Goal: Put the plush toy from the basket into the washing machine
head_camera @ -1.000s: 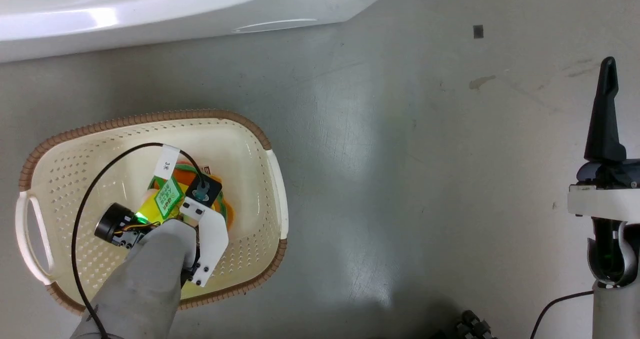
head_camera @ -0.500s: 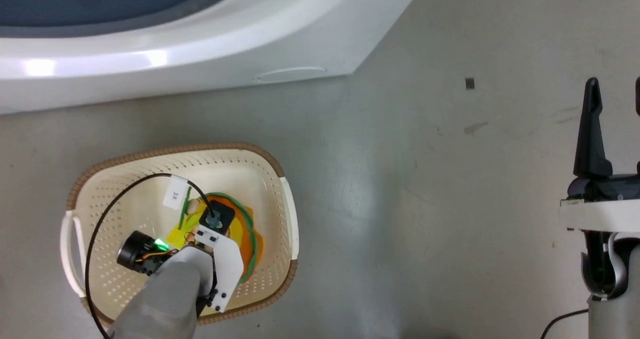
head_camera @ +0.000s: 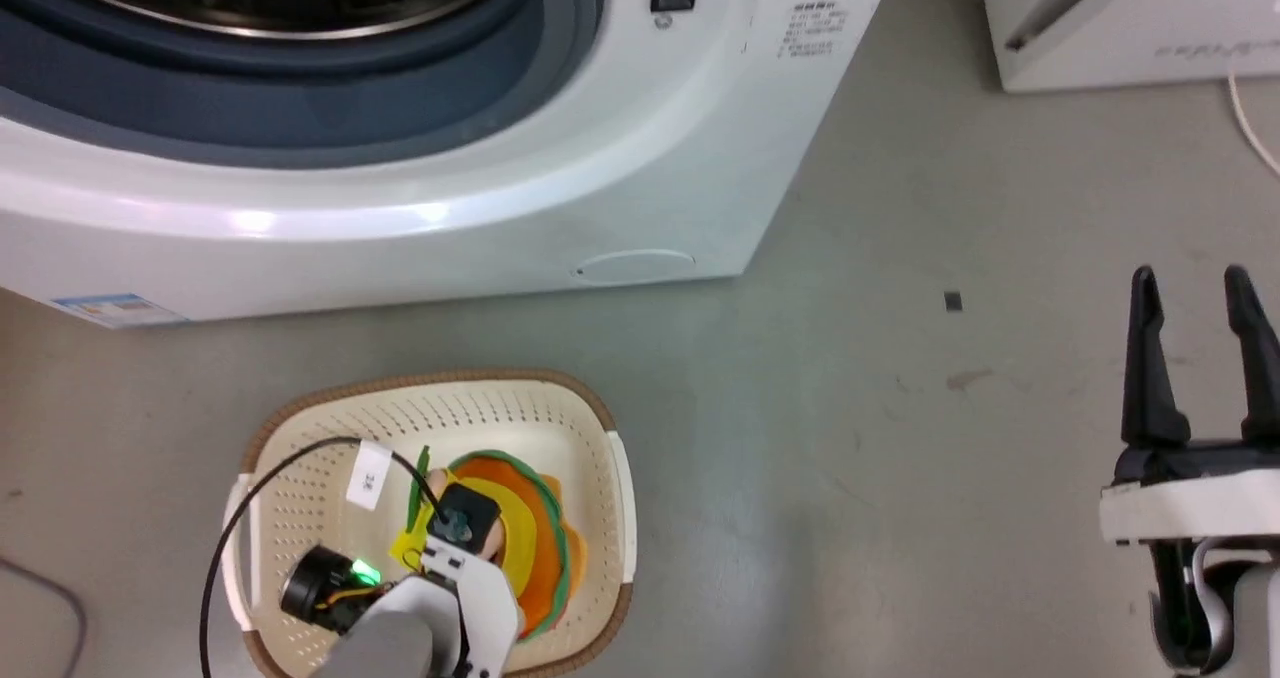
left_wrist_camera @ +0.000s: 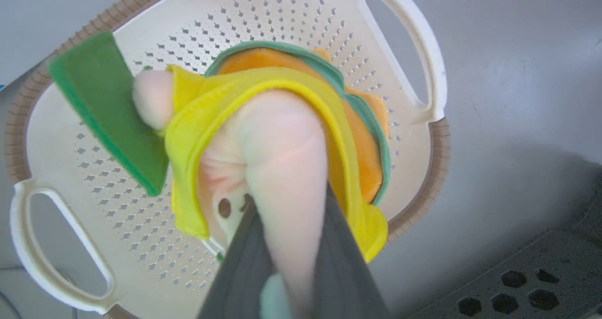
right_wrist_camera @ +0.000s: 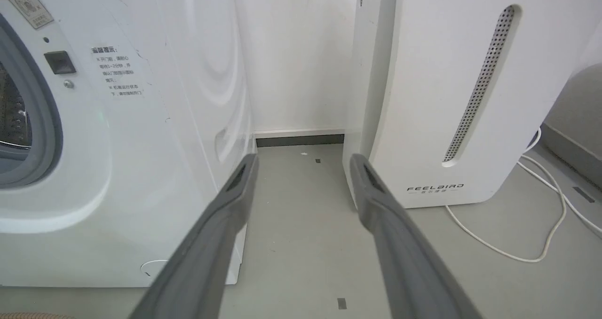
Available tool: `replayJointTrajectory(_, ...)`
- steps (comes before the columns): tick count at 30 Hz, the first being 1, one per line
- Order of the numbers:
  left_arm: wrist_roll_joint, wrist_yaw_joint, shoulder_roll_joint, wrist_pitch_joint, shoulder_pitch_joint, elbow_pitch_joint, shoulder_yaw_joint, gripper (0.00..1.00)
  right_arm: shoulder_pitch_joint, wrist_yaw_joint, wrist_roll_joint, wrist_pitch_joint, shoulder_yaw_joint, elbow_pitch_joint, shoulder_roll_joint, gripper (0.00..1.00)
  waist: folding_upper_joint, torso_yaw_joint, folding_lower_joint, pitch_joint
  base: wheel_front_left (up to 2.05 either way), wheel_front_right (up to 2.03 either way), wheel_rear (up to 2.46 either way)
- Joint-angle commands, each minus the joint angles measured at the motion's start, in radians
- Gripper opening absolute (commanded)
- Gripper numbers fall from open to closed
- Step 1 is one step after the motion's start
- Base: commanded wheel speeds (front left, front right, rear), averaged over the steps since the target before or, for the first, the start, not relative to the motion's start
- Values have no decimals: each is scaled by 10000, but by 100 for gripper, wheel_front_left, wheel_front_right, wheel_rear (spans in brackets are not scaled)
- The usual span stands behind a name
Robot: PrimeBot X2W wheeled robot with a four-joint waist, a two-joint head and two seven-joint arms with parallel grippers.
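While the small soft plush toy [left_wrist_camera: 282,135] with pale pink head, yellow body and green and orange bits is clamped at its head between the two dark fingers of the left gripper [left_wrist_camera: 289,201], it is seen over the inside of the cream oval perforated plastic basket [head_camera: 440,380] with brown woven-look rim. Whether the basket bottom is touched cannot be told. The basket is set on the grey floor [head_camera: 850,438] at near left, just in front of the large white front-loading washing machine [head_camera: 650,138]. Its grey rubber ring and steel drum are seen at far left. The right gripper [head_camera: 1190,278] is held over bare floor at near right, jaws apart, nothing between them. Its fingers are pointed at the gap between the washing machine and a white FEELBIRD-marked appliance [right_wrist_camera: 423,98] at far right. A white cable [right_wrist_camera: 541,248] is laid on the floor beside that appliance.
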Motion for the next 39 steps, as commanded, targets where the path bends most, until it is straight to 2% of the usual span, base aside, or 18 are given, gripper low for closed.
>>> replayJointTrajectory(1,-63,-49,-75,-232,196,2,20,0,233,-9,-39,-42,-42,71,-8,100,0,242,1,-591,0,0,0)
replayJointTrajectory(9,-353,-50,-292,-1160,659,-117,18,0,1055,-9,-234,-42,-220,261,-8,100,0,808,1,-1929,0,0,0)
replayJointTrajectory(17,-504,149,-287,-1388,900,-836,134,0,1503,-9,-277,-42,-299,322,-8,100,0,1209,1,-2579,0,0,0)
replayJointTrajectory(28,-475,812,313,-1401,1743,-4330,874,0,1859,-9,-193,-42,-401,391,-8,100,0,1651,1,-3080,0,0,0)
replayJointTrajectory(39,-213,1583,805,-1402,2222,-7533,2267,0,1714,-9,-66,-42,-368,389,-8,100,0,1571,1,-2917,0,0,0)
